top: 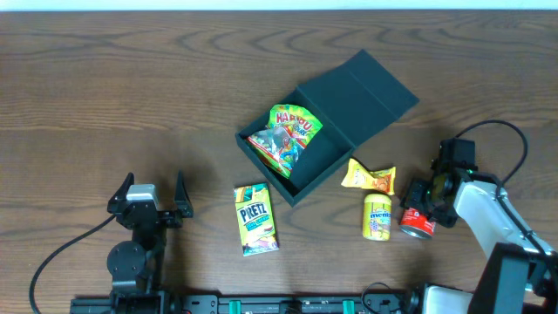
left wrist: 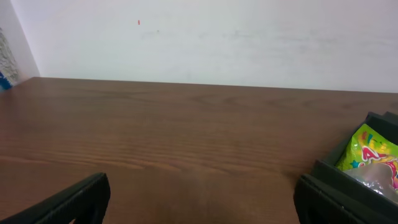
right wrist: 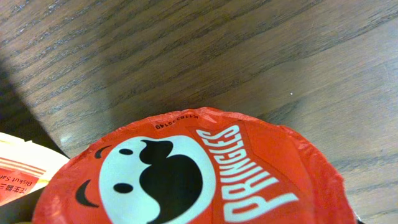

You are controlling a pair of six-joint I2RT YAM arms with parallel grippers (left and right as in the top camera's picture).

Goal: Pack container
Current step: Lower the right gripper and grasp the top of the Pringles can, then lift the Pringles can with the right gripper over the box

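Near the middle of the bench point(top: 131, 87), as the overhead view gives it, we find the container point(top: 321, 159). It is a dark teal-grey square box set cornerwise, with its hinged lid point(top: 366, 87) thrown back flat toward one o'clock. A green Haribo bag point(top: 288, 135) lies inside, pressed into the half toward ten o'clock, and a silver, red and blue packet lies against it.

At seven o'clock from the container a yellow and green Pretz box point(top: 255, 220) lies flat on the wood, a little apart from the wall. At four o'clock a crumpled yellow snack packet point(top: 369, 177) sits just beside the container. A yellow Mentos tube point(top: 377, 216) is directly at six o'clock of that packet, and a red Pringles can point(top: 418, 224) stands just beside the tube at its three o'clock.

We see the right pincer point(top: 425, 206) directly over that can. Its wrist camera is filled by the can's red lid (moustached face and brand lettering plain to read), and no fingers show there. From overhead we cannot tell whether it is clamped on the can or apart.

We see the left pincer point(top: 151, 196) at eight o'clock of the bench, well apart from every packet. Its fingers are spread wide with only bare wood between them.
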